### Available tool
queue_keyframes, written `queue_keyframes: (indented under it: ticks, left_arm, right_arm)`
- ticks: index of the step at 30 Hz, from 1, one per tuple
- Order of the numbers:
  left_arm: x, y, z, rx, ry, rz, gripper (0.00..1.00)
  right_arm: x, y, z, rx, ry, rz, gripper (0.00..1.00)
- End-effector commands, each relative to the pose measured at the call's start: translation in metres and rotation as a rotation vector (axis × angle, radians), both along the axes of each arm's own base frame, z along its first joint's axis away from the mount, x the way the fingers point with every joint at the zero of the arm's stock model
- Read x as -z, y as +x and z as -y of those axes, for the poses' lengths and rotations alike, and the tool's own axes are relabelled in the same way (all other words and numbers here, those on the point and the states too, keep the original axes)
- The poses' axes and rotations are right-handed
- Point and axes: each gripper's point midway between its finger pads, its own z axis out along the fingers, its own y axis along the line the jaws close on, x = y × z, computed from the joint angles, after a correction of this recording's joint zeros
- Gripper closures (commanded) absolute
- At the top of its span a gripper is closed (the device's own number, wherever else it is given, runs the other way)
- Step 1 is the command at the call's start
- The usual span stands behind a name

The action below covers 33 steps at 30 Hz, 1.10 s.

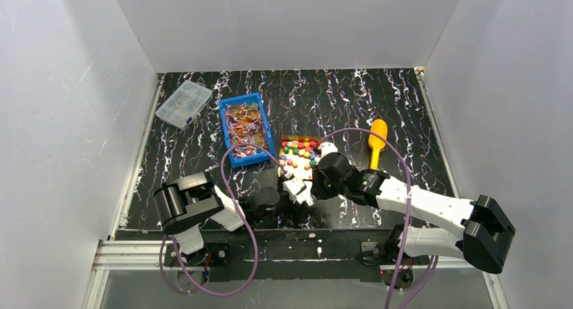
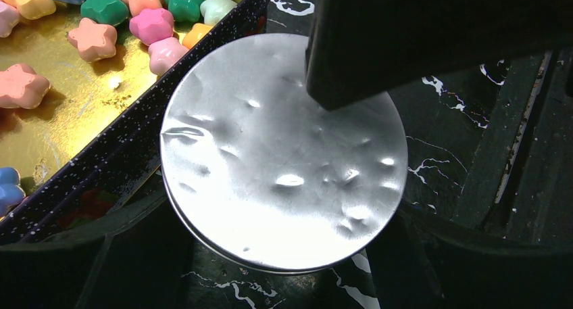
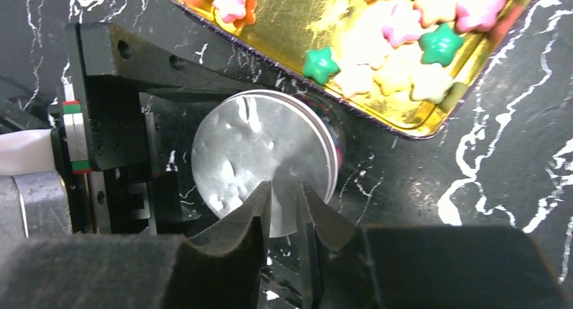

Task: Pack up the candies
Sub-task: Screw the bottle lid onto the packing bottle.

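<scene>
Right wrist view: the right pincer [image 3: 285,211] is nearly closed, its two dark fingertips slightly apart over the near edge of a round silvery lid [image 3: 257,147] with a dented surface. The lid lies just beside the corner of a gold-floored tray [image 3: 297,18], where star-shaped candies [image 3: 440,44] in green, pink, yellow and orange lie loose. To the left of the lid stands the black frame of the left arm's pincer [image 2: 284,221].

In the left wrist view, its fingers lie on either side of the lid. Whether they press on it I cannot tell. The lid's edge touches or overlaps the tray's dark speckled wall, and a dark block from the other arm covers the lid's upper right part.

From the top external view, both arms meet at the near middle of the black marbled bench [image 1: 338,99], just in front of the tray. More candies, shiny orange-purple wrapped ones, fill a blue bin [image 1: 225,134] left of the tray. An orange scoop [image 1: 376,141] lies to the right, and a clear compartment box [image 1: 183,103] sits at the far left.
</scene>
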Motion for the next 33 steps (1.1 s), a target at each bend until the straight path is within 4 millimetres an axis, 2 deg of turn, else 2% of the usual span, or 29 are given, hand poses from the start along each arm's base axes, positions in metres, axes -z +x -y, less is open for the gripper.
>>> queue_keyframes:
  ticks: [1, 8, 13, 19, 24, 33]
  left_arm:
    - [0.042, -0.013, -0.028, 0.0, 0.156, -0.093, 0.69]
    - [0.045, -0.018, -0.025, 0.024, 0.158, -0.106, 0.7]
    - [0.045, -0.019, -0.023, 0.034, 0.159, -0.11, 0.7]
    - [0.048, -0.022, -0.021, 0.052, 0.161, -0.12, 0.71]
    - [0.049, -0.022, -0.02, 0.056, 0.165, -0.121, 0.71]
    - [0.049, -0.021, -0.021, 0.05, 0.169, -0.116, 0.71]
  right_arm:
    - [-0.018, 0.019, 0.006, 0.008, -0.034, 0.067, 0.71]
    - [-0.02, 0.039, 0.004, 0.0, -0.021, 0.076, 0.7]
    - [-0.012, 0.043, -0.001, -0.026, -0.008, 0.043, 0.71]
    - [-0.008, 0.041, -0.011, -0.055, 0.057, 0.021, 0.72]
    - [0.003, 0.04, -0.008, -0.046, 0.054, -0.002, 0.73]
    - [0.018, 0.018, 0.0, -0.092, 0.048, -0.077, 0.79]
